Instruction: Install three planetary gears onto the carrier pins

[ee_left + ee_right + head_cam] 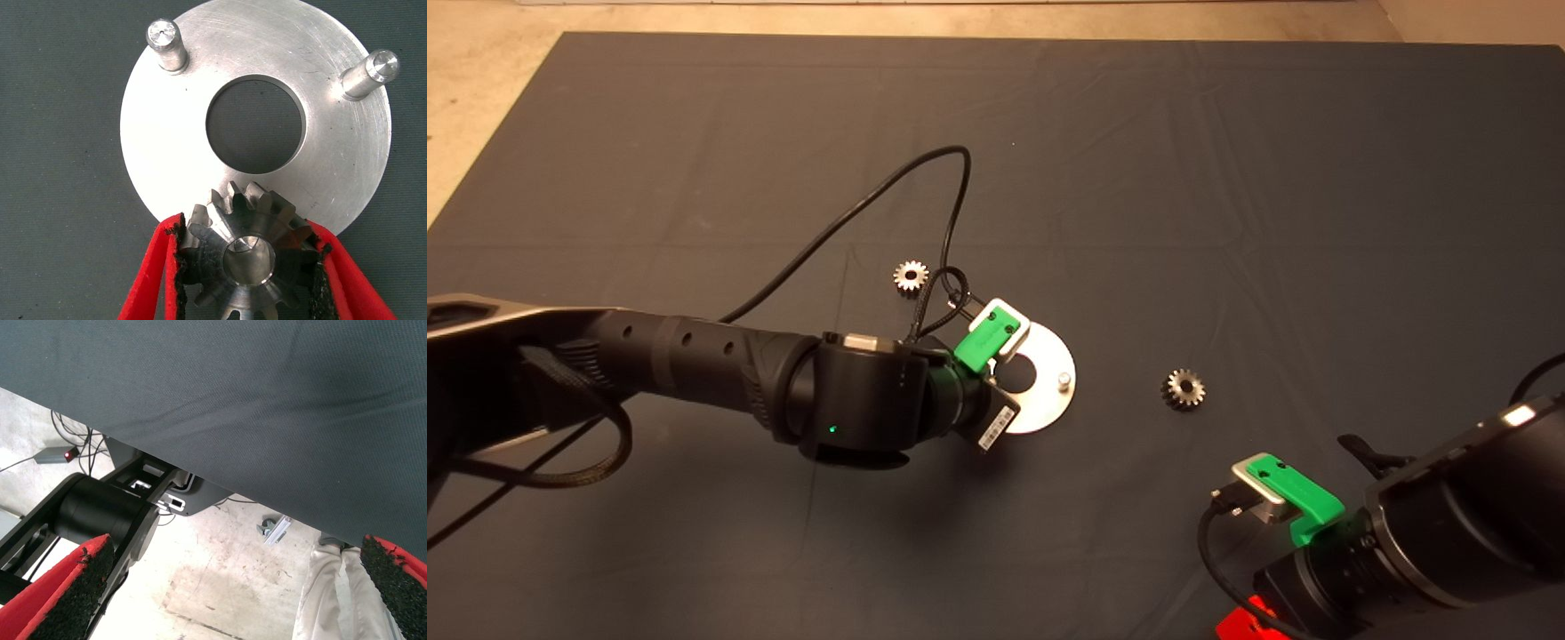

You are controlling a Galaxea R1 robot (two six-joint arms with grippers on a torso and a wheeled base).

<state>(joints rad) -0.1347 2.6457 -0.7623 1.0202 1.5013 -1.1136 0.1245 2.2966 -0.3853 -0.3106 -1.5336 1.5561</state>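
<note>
Clamped on one planetary gear (248, 260), my left gripper (250, 267) has its two red fingers (150, 277) pressed against the teeth on either side, black pads biting into the gear's flanks. Through the gear's centre I see a shiny metal face, so it appears to sit over one of the carrier pins, though I cannot tell how far down it has seated. Just beyond the jaws lies the round silver plate (173, 153) with its large centre hole, and the gear overlaps the plate's near rim. Two bare carrier pins stand upright on the far side of the plate from the jaws, one pin (165, 44) to one side of the hole and the other pin (369, 72) to the opposite side. From overhead, the left arm reaches in over the plate (1049, 373), and its green gripper body (989, 336) covers part of it. A second gear (911, 276) lies flat on the dark mat (1227, 178) near the plate, and a third gear (1184, 388) lies on the mat between the plate and my right gripper (227, 600). That right gripper waits at the mat's edge with its jaws spread wide, holding nothing.
</note>
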